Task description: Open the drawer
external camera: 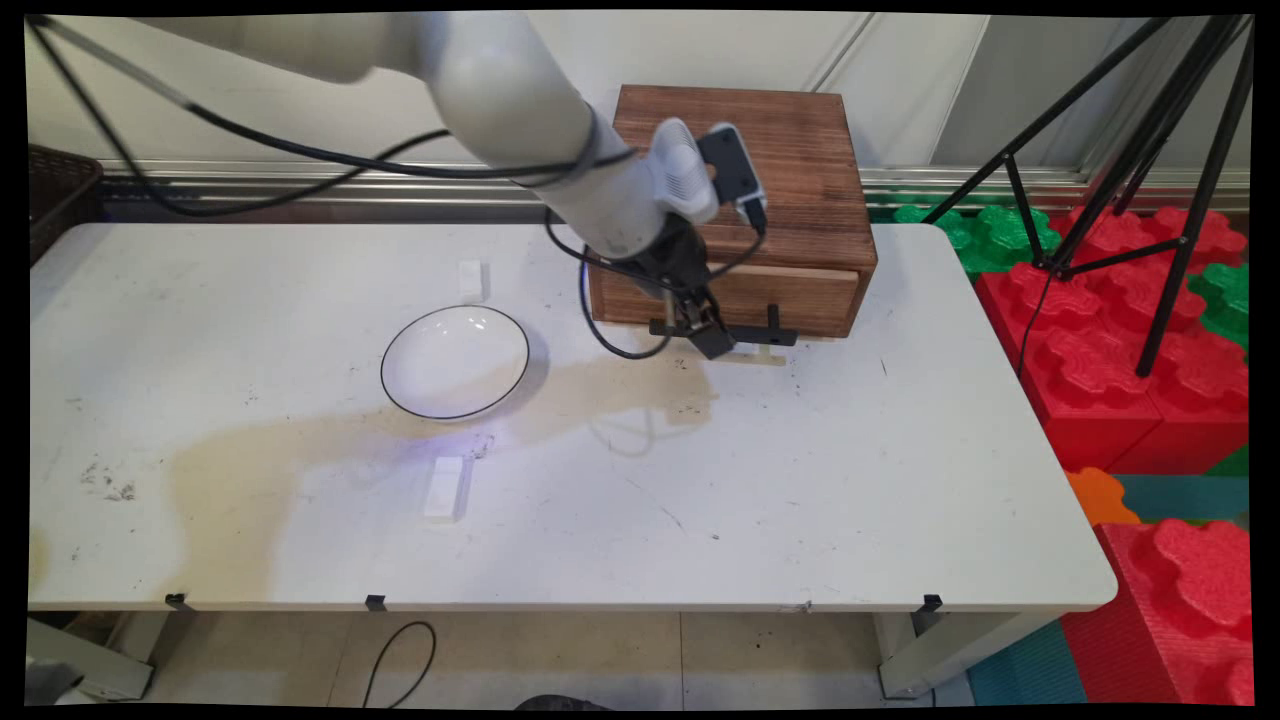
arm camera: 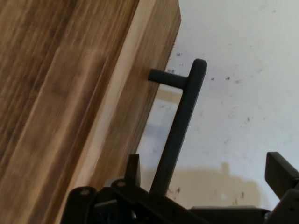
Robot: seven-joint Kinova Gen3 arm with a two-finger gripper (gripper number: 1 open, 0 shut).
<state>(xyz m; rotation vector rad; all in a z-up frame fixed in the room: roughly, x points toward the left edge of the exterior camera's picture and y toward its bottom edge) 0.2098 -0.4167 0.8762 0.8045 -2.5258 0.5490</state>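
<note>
A brown wooden box [external camera: 790,160] stands at the back of the white table [external camera: 850,480], with a drawer [external camera: 800,300] in its front. The drawer carries a black bar handle [external camera: 770,335] [arm camera: 180,126] on two posts. My black gripper [external camera: 705,328] [arm camera: 206,164] is down at the left part of that handle and stands open. In the hand view the bar runs between the two fingers, close beside the left finger [arm camera: 133,165]. The right finger [arm camera: 280,170] stands well off it. The fingers hold nothing.
A white plate with a dark rim [external camera: 455,362] lies left of the box. One small white block [external camera: 470,280] lies behind the plate, another [external camera: 447,487] in front of it. A black tripod [external camera: 1140,200] and red and green foam blocks [external camera: 1130,350] stand off the table's right side.
</note>
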